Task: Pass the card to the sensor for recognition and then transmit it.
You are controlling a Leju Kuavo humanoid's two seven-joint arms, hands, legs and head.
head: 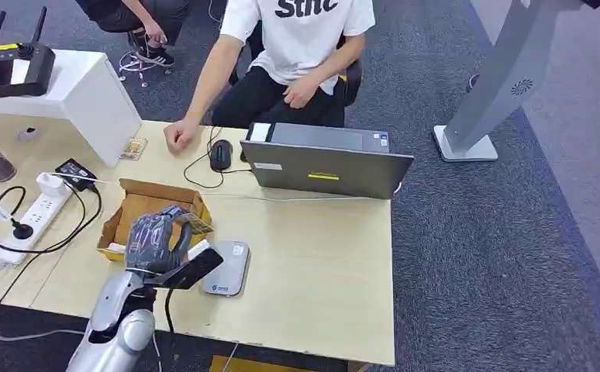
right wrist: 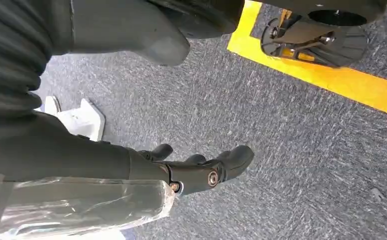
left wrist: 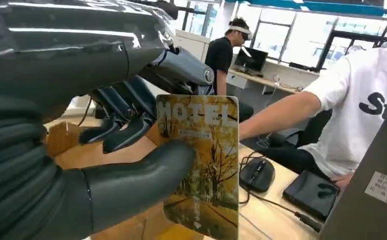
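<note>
While the left hand (head: pixel 156 239) hovers over the near-left part of the pale wooden counter (head: pixel 312 263), it pinches a yellow hotel key card printed with autumn trees (left wrist: pixel 201 165) between its thick grey thumb and dark fingers (left wrist: pixel 124 132); the left wrist view shows the card standing upright in that grip. Just right of the hand, a flat grey rounded card sensor (head: pixel 227 270) lies on the counter, and just beyond the hand sits an open brown cardboard box (head: pixel 153 205). Farther back, a grey laptop (head: pixel 324 159) stands with a black mouse (head: pixel 220 154) to its left, near the resting hand of a seated person in a white T-shirt (head: pixel 301 39). A white power strip (head: pixel 33 213) with black cables lies at the far left. The right hand (right wrist: pixel 201 167) hangs over grey carpet (right wrist: pixel 291 130), its dark fingers loosely extended and holding nothing.
</note>
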